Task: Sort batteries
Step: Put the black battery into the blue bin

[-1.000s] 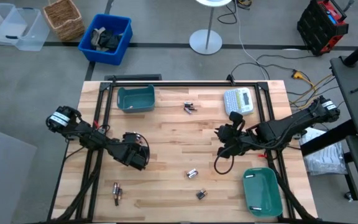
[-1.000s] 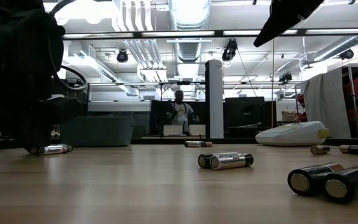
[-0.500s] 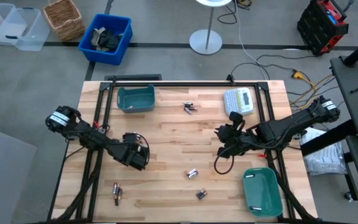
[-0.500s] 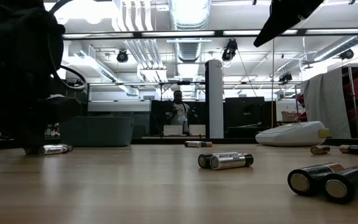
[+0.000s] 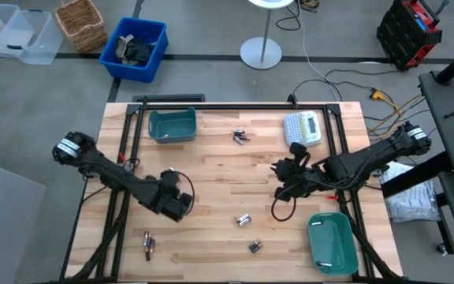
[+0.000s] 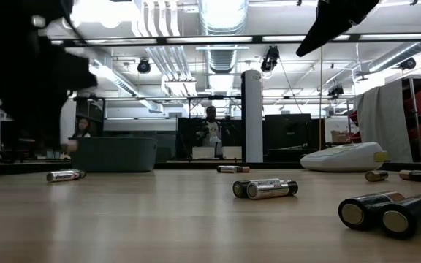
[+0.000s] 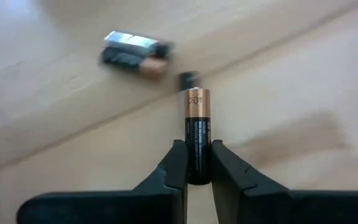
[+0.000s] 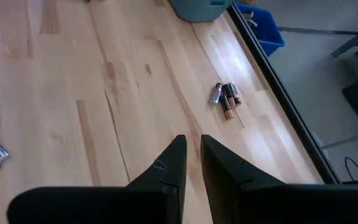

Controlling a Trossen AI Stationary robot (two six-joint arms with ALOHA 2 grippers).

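Tabletop (image 5: pixel 211 170): pale wood planks, carrying everything in play. Two teal bins sit at opposite corners, one far-left (image 5: pixel 172 125) and one near-right (image 5: pixel 332 241); judged to be the two sorting destinations, kept well apart so the types cannot mix. Grey-white label maker (image 5: pixel 303 128) lies at the far right edge, not part of the sort.

Left gripper (image 7: pixel 196 163) over the left-centre of the tabletop. Fingers clamped on a dark, copper-ended battery (image 7: pixel 197 127), gripped at its lower end so most of the cell projects forward, clear for release. A small cluster of loose cells (image 7: pixel 135 51) lies on the wood beyond it.

Right gripper (image 8: pixel 190 158) waits near tabletop centre-right, raised, fingers nearly together and holding nothing.

Remaining batteries scattered in small groups: far centre (image 5: pixel 240 136), near centre (image 5: pixel 244 220), near-left edge (image 5: pixel 147 244). Sorting judged to be at an early stage.
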